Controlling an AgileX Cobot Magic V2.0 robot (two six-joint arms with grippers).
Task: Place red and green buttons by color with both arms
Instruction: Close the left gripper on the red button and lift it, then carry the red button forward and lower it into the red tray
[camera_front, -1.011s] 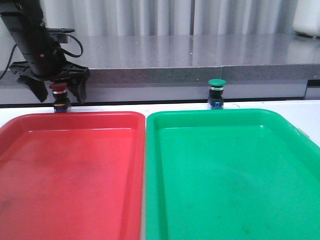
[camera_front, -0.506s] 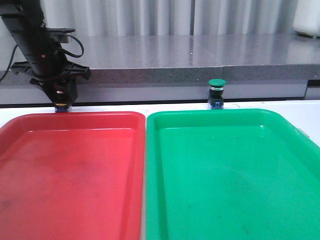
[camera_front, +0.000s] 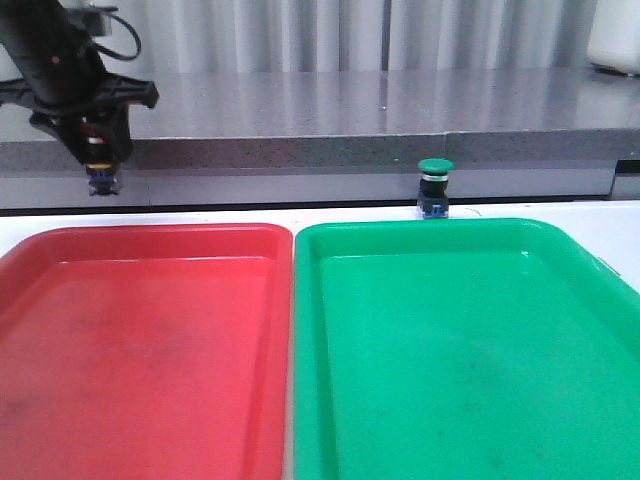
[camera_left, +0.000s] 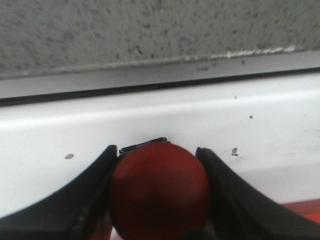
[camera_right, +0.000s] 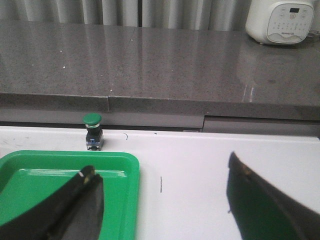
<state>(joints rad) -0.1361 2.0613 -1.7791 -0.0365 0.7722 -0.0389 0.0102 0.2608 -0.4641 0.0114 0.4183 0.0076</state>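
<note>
Above the far left corner of the big red plastic tray (camera_front: 140, 340), my left gripper (camera_front: 100, 165) is closed on the red mushroom-head button (camera_left: 159, 192), which hangs upright between the fingers (camera_left: 75, 210), so the tray lies below and toward me. My right gripper (camera_right: 160, 210) is spread wide and holds nothing. The green-capped button (camera_right: 92, 131) stands upright ahead of it, to its left, just beyond the green plastic tray (camera_right: 127, 200).

Green button (camera_front: 434, 186) upright, just behind green tray (camera_front: 470, 350) far rim, open on all sides. Grey ledge (camera_front: 380, 150) close behind limits rear approach.
</note>
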